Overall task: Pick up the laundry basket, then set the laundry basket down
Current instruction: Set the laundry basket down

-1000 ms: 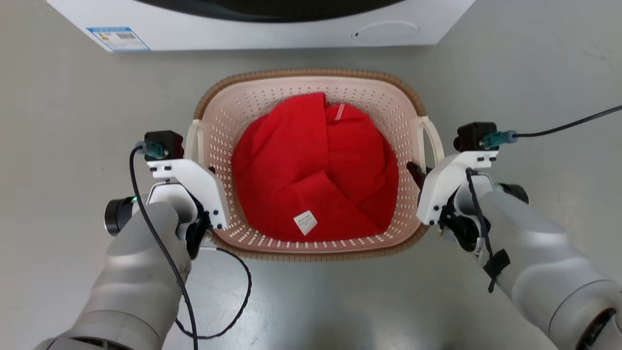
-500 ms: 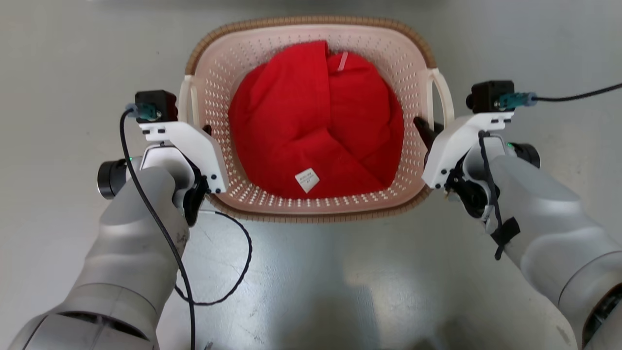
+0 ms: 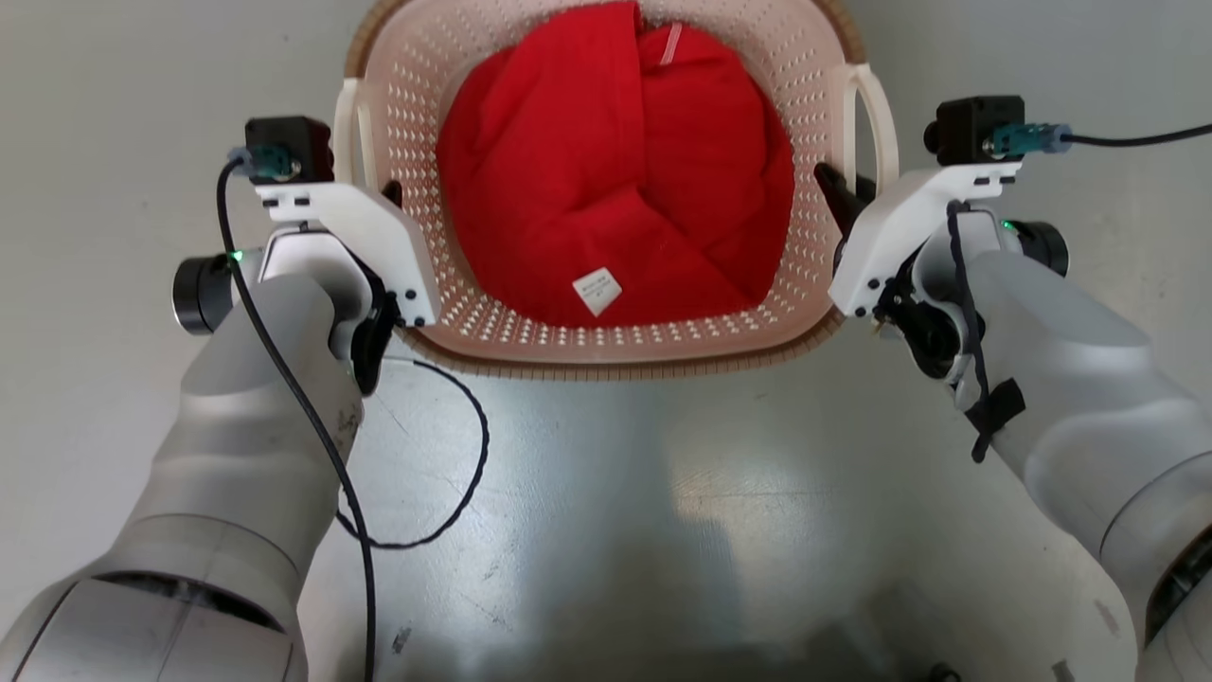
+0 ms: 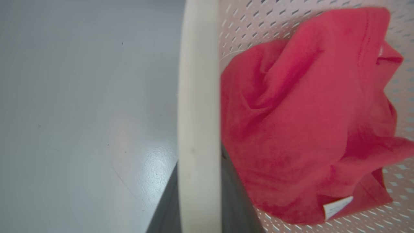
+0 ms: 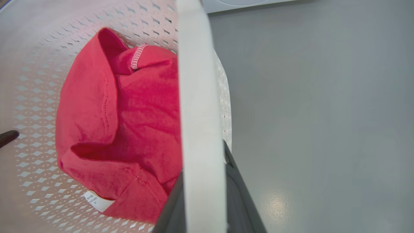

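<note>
The laundry basket (image 3: 606,364), cream perforated plastic with a brown woven-look rim, hangs between my two arms at the top of the head view, its far end cut off by the picture's edge. My left gripper (image 3: 388,195) is shut on the basket's white left handle (image 4: 198,97), which runs between its dark fingers (image 4: 236,200). On the other side, my right gripper (image 3: 835,186) is shut on the white right handle (image 5: 198,97). A red garment (image 3: 615,161) with a white tag lies inside. The left gripper's dark fingertip (image 5: 8,137) pokes in at the basket's left wall.
Grey glossy floor (image 3: 663,530) lies under and around the basket. The white washer's lower edge (image 5: 245,2) shows at the top of the right wrist view. A black cable (image 3: 454,493) loops from my left arm below the basket's near rim.
The head view has shifted and the washer has left its top. The basket and both grippers sit higher in it and look larger. Both grips on the handles are unchanged.
</note>
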Motion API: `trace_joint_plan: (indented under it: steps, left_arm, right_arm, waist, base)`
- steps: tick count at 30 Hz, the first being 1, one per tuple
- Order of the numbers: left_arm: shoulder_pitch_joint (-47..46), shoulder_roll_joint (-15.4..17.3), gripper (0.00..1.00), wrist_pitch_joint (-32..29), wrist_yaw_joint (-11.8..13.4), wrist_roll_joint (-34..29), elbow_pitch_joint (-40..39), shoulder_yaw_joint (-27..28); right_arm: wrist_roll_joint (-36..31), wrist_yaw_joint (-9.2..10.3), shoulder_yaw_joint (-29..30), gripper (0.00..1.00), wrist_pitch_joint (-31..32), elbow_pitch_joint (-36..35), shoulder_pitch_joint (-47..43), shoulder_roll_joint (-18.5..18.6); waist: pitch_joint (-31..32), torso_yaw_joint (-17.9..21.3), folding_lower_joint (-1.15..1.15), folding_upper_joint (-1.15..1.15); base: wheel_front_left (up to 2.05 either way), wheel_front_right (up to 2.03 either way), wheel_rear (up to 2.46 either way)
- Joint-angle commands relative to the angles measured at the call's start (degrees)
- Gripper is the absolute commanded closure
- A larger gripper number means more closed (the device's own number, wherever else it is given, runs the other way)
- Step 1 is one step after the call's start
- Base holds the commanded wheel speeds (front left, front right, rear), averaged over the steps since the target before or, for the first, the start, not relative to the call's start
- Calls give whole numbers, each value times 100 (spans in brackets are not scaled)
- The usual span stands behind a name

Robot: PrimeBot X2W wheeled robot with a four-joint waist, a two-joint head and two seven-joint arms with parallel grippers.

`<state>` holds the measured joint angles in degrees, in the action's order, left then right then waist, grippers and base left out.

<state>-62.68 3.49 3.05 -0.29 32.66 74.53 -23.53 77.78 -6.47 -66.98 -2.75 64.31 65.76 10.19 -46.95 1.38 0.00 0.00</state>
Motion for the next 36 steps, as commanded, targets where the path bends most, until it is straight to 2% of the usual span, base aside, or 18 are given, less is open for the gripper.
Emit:
trace_joint_plan:
  steps: [1, 14, 36]
  left_arm:
    - [-108, 193, 100, 72, 91, -21, -65, 46]
    - [-412, 212, 100, 220, 135, -58, -63, -76]
    - [-617, 212, 100, 277, 167, -19, -59, -214]
  right_arm:
    - [74, -102, -38, 100, -150, -113, -86, -88]
    - [212, -102, -96, 100, -339, -108, 79, -135]
    - [383, -102, -229, 100, -454, -75, 153, -167]
  waist:
    - [-81, -5, 0, 0]
    - [-446, -33, 0, 0]
    - [-721, -55, 0, 0]
  base:
    - [0, 0, 0]
    - [0, 0, 0]
    - [0, 0, 0]
